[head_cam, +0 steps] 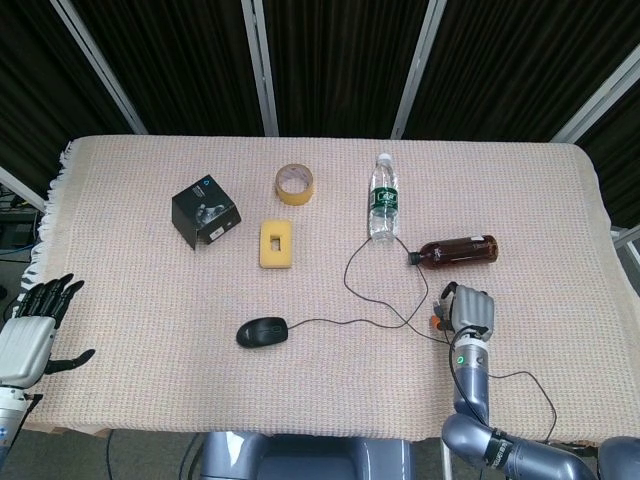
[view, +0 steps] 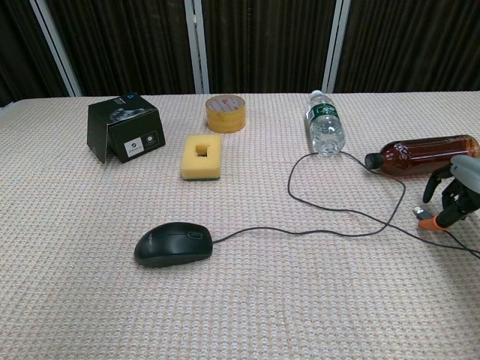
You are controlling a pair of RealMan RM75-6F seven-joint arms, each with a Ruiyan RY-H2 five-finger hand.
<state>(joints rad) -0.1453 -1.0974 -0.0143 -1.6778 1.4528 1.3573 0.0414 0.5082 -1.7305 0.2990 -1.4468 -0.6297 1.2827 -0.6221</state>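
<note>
Nearest the robot, the right hand (head_cam: 468, 311) hangs low over the front right of the woven tablecloth (head_cam: 130, 250), its thumb and fingers (view: 452, 201) still apart beside the USB plug (view: 421, 214) at the free end of the mouse cable (view: 330, 225). An orange fingertip sits just beside the plug, and the plug looks not yet pinched between thumb and finger. The chest view makes this likely but not certain, since the hand's edge runs out of frame. The curl of the fingers suits a small flat connector, which needs a fingertip pinch and not a full grasp.

The left hand (head_cam: 28, 335) hangs at the front left table edge, off the cloth, fingers apart and straight, holding nothing, well apart from every object.

Left of the right hand's fingers, the cable trails across the cloth to the black computer mouse (view: 172, 244), which rests flat. The cable also loops away from the fingers toward the far side, slack, so nothing is being tugged.

Just beyond the fingers lies a brown glass bottle (view: 424, 154) on its side, cap pointing left, close to the cable loop. Farther and to the left, a clear water bottle (view: 325, 131) also lies down, its base touching the loop's top.

Farther left sit a yellow sponge (view: 202, 157) with a rectangular hole, a roll of tape (view: 226, 113) lying flat, and a black box (view: 125, 128), tilted.
</note>
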